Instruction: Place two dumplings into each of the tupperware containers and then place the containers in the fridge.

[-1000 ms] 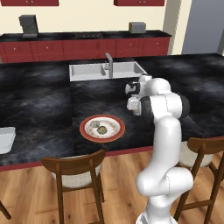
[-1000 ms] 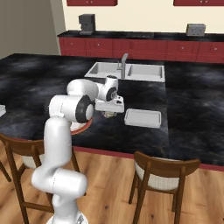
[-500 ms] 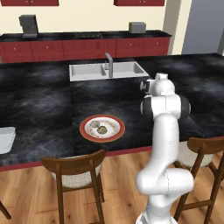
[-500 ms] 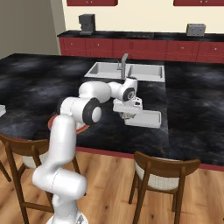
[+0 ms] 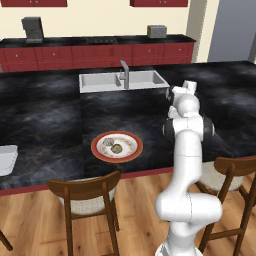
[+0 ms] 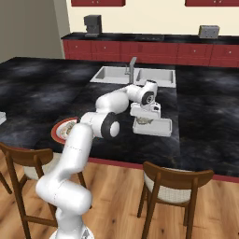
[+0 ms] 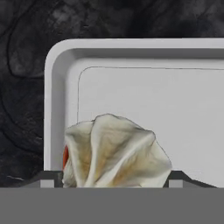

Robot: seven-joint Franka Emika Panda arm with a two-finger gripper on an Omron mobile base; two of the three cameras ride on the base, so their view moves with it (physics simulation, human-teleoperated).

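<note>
Hand view looks straight down into a white tupperware container (image 7: 144, 100) resting on the dark marbled tabletop (image 7: 22, 87); the far left corner of the tray's rim shows rounded, and its floor is bare where it can be seen. A pleated, pale beige dumpling (image 7: 116, 151) sits between the two dark finger tips of the claw (image 7: 114, 177), which stand wide apart on either side of the lump, one at each flank, so the claw is closed on the dumpling with its jaws spread wide; a small red patch shows at the dumpling's left edge. In the right base view the arm reaches across the tabletop and the claw (image 6: 144, 120) hangs just over the far left end of the same container (image 6: 158, 127), which lies in front of the sink (image 6: 140, 74). A round red-rimmed plate (image 5: 116, 146) in the left base view carries more dumplings (image 5: 116, 148), well apart from the tray. A second white container (image 5: 6, 159) lies at the far left edge of the tabletop.
</note>
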